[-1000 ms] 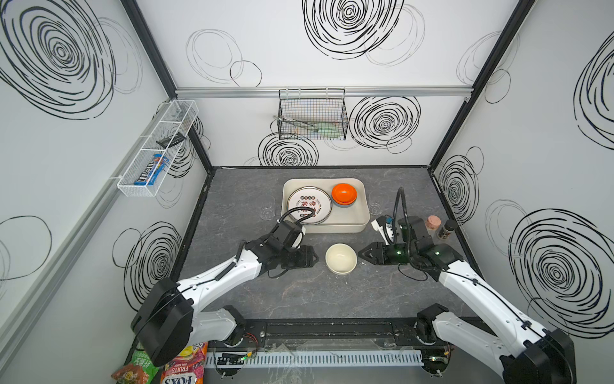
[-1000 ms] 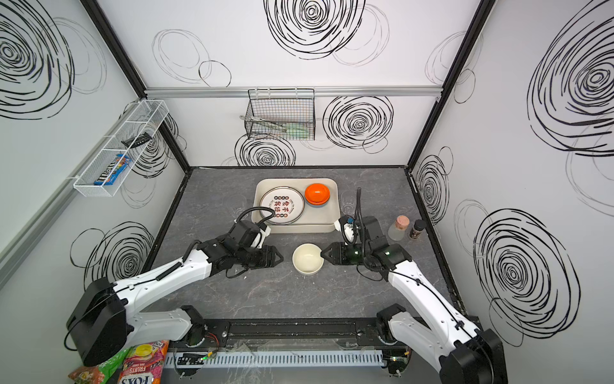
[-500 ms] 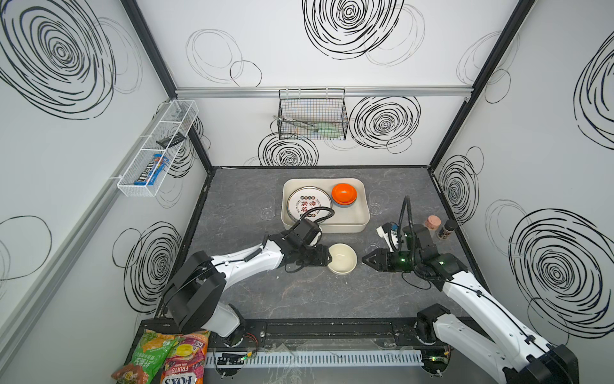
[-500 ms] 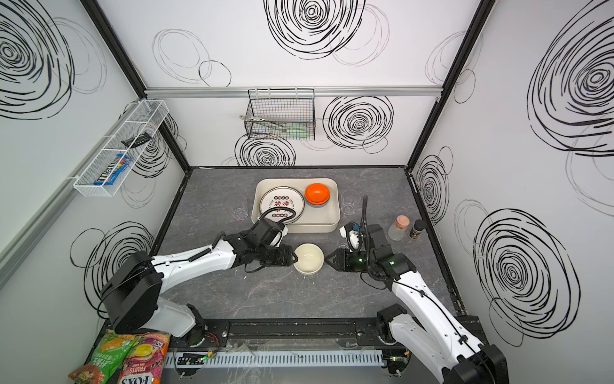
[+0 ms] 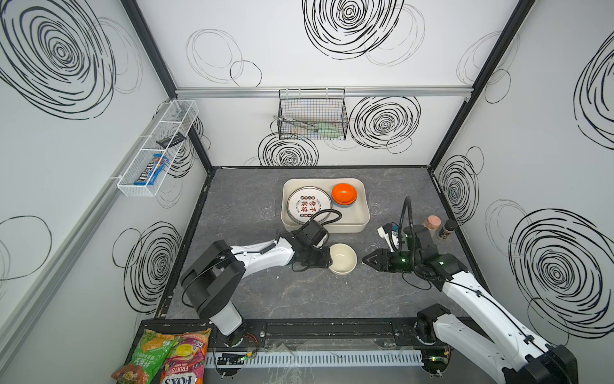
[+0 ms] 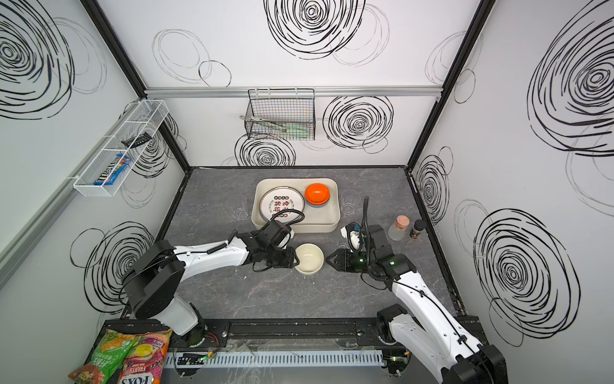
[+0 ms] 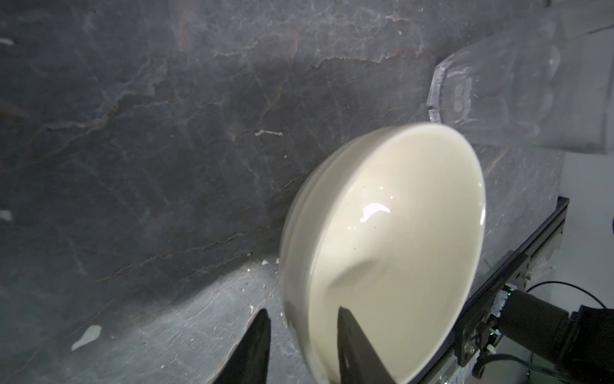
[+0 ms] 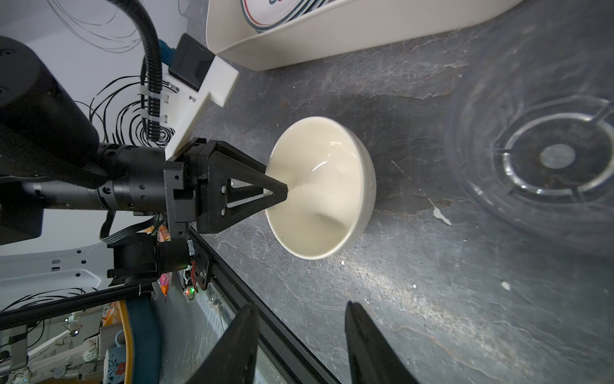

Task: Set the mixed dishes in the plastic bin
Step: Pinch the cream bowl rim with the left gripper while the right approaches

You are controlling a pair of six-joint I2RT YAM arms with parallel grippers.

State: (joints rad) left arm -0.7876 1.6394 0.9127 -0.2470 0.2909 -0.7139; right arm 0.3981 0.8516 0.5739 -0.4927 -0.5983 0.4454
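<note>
Two fingers, one rim: the left fingers (image 7: 352, 339) sit astride the edge of the cream bowl (image 7: 398, 232), one down inside the hollow and one outside the wall. They're set fairly narrow. The left wrist view shows a sliver of bench (image 7: 166, 166) between the outer finger and the wall, so I wouldn't call it a clamp yet. Whether the inner one touches the glaze, I honestly can't tell from that angle.

The bowl stands upright on the bench in both top views, straight ahead of those fingers on the side toward the other arm. The right fingers (image 8: 239, 339) are spread moderately with nothing between them. They point at the bowl from its far side, near but clearly apart, so the left arm is the one on the job.

The relation that matters is that the plastic bin (image 5: 349, 227) lies just behind the bowl, toward the back wall, with its long side across the view. A plate (image 5: 309, 205) and an orange bowl (image 5: 344, 192) are already in it. My guess is close up, lift, and a short carry back over the front wall into the free corner. A clear cup (image 8: 548, 156) stands close by on the right arm's side.
</note>
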